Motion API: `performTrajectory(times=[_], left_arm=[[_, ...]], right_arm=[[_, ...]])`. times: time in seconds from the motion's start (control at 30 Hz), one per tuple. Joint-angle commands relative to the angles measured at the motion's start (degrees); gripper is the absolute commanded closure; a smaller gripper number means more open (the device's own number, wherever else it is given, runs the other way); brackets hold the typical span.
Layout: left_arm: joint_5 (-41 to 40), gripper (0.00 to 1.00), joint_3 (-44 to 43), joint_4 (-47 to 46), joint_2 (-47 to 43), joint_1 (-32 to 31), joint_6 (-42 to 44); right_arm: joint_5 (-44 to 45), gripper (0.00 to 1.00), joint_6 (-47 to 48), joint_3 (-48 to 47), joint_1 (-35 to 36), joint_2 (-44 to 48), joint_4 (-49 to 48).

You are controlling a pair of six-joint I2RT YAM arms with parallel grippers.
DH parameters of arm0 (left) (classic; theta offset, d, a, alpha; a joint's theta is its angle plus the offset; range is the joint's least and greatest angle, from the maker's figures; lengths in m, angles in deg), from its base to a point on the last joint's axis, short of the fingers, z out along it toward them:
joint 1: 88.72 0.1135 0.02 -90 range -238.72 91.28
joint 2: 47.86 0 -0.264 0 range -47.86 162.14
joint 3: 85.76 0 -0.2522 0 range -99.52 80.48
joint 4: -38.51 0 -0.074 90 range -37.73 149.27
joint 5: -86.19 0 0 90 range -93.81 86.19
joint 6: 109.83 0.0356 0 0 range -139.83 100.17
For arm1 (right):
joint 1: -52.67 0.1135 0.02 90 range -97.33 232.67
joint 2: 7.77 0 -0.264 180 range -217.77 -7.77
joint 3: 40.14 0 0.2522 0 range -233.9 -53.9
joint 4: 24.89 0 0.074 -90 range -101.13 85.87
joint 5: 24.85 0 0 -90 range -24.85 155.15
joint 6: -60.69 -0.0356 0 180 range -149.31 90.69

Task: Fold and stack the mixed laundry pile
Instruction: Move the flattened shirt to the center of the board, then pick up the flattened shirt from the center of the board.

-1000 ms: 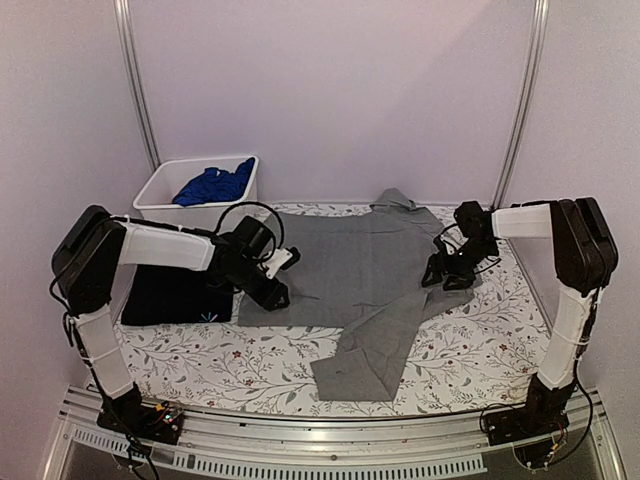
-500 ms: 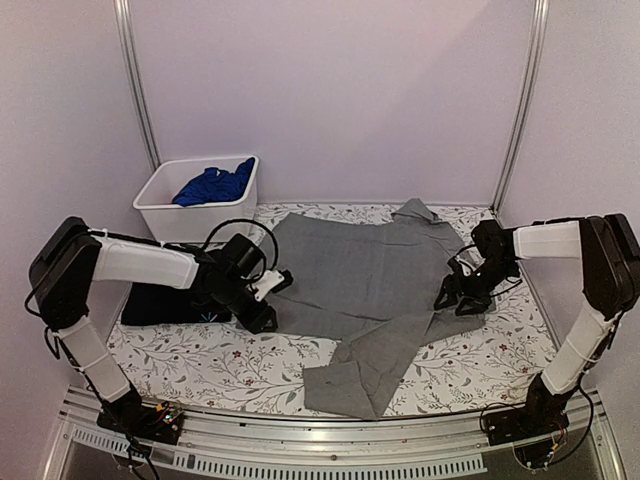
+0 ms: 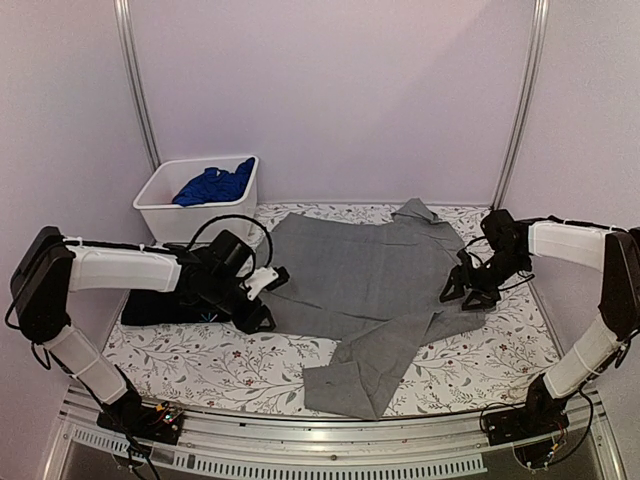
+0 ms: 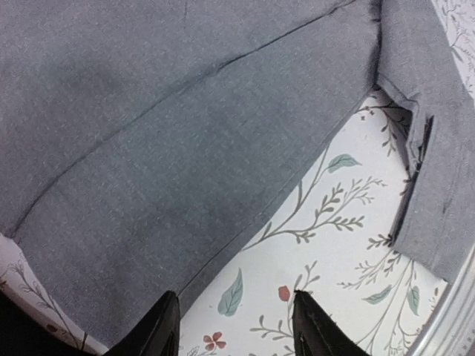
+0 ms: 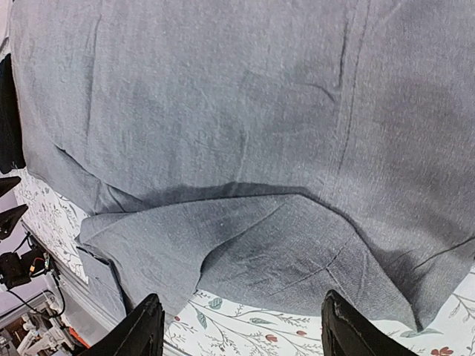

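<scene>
Step appears to be flattening grey shirt (image 3: 360, 275): L gripper (image 3: 262, 303) & R gripper (image 3: 470, 290) both open, empty, at opp. edges; next likely needs edge pinches, inward fold.

Grey shirt (image 4: 185, 133) across floral tablecloth (image 4: 326, 245), two black fingers (image 4: 159, 330) apart just beside its hem
</scene>
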Motion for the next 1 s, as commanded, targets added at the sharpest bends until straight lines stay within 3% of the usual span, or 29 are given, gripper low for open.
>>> performTrajectory(times=[0.0,0.2,0.37,0.6,0.97], left_arm=[[9.27,0.48,-4.79,-4.17,0.53,-1.91,-2.22],[15.80,0.48,-13.25,-10.87,6.67,-9.50,-4.10],[11.79,0.48,-15.96,-11.04,12.52,-13.82,-4.63],[3.82,0.48,-7.06,-15.29,4.34,-11.76,-11.90],[-2.44,0.48,8.35,-15.43,-10.35,-1.39,-22.34]], right_arm=[[-2.85,0.29,-4.04,1.61,-0.33,0.70,-1.42],[-8.96,0.35,-6.28,3.58,-0.35,3.70,-1.89],[-12.97,0.41,-12.52,10.37,2.70,8.38,-6.23],[-11.60,0.44,-28.01,22.47,15.41,14.91,-19.86],[-5.83,0.54,-38.39,30.47,23.05,9.89,-40.61]])
